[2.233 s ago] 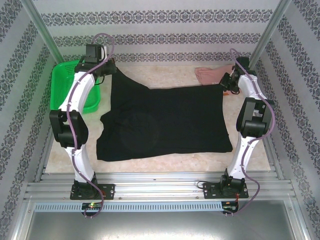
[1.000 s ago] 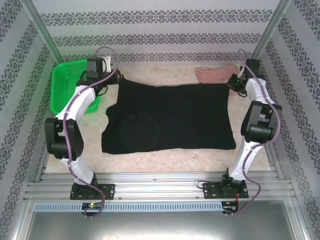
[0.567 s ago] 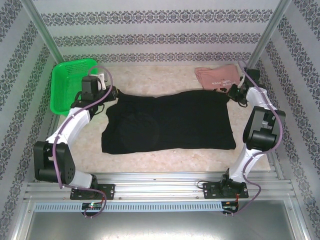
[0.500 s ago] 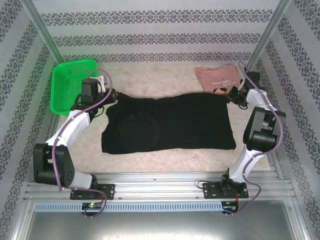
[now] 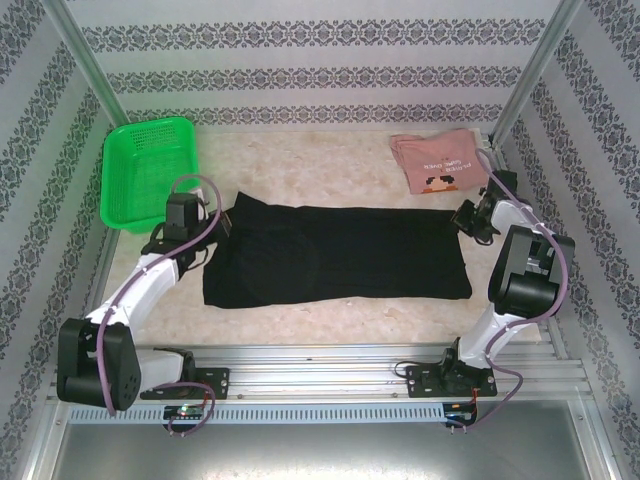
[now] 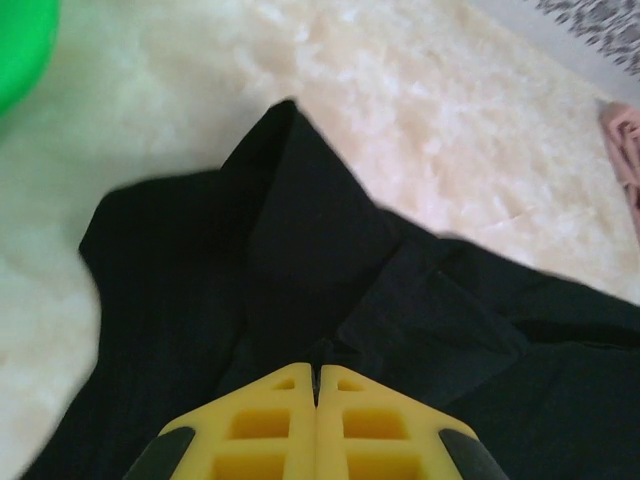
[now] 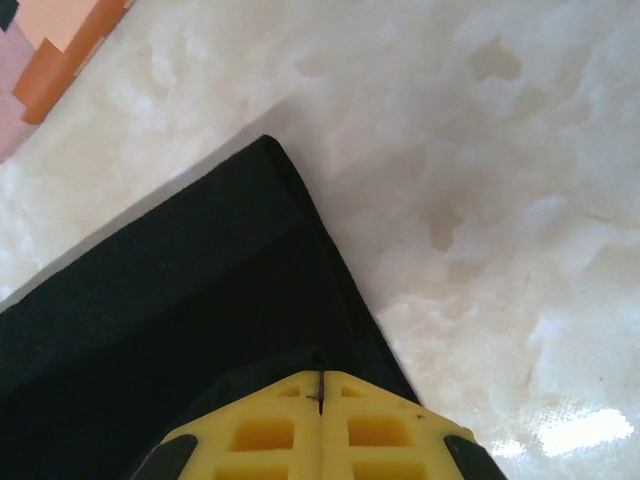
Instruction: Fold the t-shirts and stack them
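Note:
The black t-shirt (image 5: 340, 255) lies across the middle of the table as a wide band, its far part doubled over toward the near side. My left gripper (image 5: 225, 222) is at its far left corner, and in the left wrist view the yellow fingers (image 6: 316, 372) are shut on a pinch of black cloth (image 6: 300, 260). At the far right corner my right gripper (image 5: 460, 217) is likewise shut on the black cloth's edge (image 7: 320, 378). The pink t-shirt (image 5: 438, 162) lies folded at the back right, print up, apart from both grippers.
A green mesh basket (image 5: 148, 170) stands at the back left, just beyond the left arm. Bare marble tabletop (image 5: 320, 165) stretches behind the black shirt. Metal frame posts rise at both back corners, and the right one (image 5: 520, 95) stands close to the right arm.
Both grippers have pulled the black shirt's far edge toward the near side, laying it over itself into a narrower band. The arms dropped lower, uncovering the basket and the pink shirt.

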